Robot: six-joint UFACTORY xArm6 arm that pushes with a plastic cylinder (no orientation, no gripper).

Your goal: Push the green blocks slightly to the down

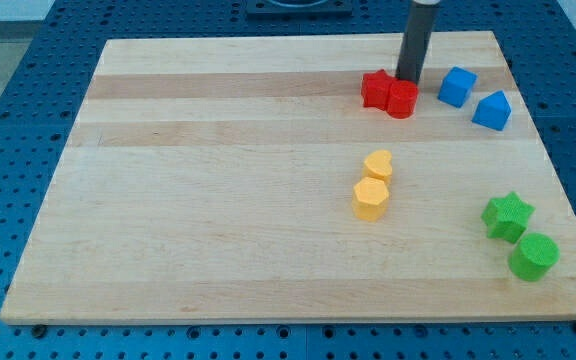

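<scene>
pale wooden board (218, 200) (blue pegboard (28, 60) beneath)

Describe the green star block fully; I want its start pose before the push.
The green star-shaped block looks like matte plastic and sits flat on the wooden board near the view's right edge. Its lower right touches or nearly touches the green cylinder block. My tip is far off, toward the view's top.

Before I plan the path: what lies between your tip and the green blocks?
In the camera view, only bare board lies between my tip, beside the red blocks, and the green blocks.
</scene>
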